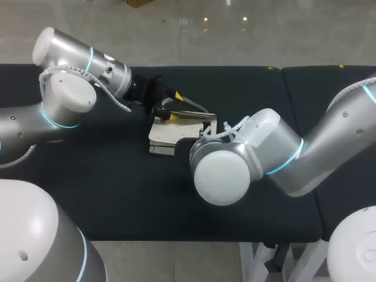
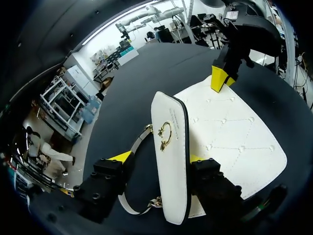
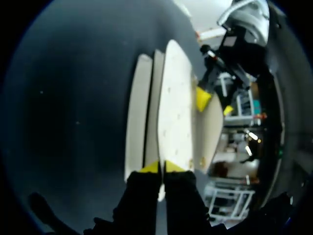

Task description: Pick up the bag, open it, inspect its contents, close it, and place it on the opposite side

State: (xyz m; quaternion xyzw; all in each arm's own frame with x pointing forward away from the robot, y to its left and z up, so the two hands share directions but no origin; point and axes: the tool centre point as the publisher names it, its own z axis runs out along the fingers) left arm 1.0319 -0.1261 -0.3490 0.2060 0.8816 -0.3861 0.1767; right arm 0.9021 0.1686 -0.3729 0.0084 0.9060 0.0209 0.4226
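White quilted bag (image 1: pixel 170 132) lies at the middle of the bench (image 1: pixel 106 176), which has a black, matte top. Its flap (image 2: pixel 170 122) stands raised, with a gold ring clasp (image 2: pixel 165 134). Small print beside it is unreadable.

The left gripper (image 2: pixel 159 157) is open, straddling the flap. One finger touches it, and the other is apart.

The right gripper (image 3: pixel 161 167) is nearly closed, pinching the bag's right edge.

The work surface is a black, matte padded counter (image 1: pixel 117 194) made up of two sections. A straight seam (image 1: pixel 282 73) between them runs from the far edge towards the near edge on the right-hand side. White frame legs (image 1: pixel 249 261) show beneath the near edge.
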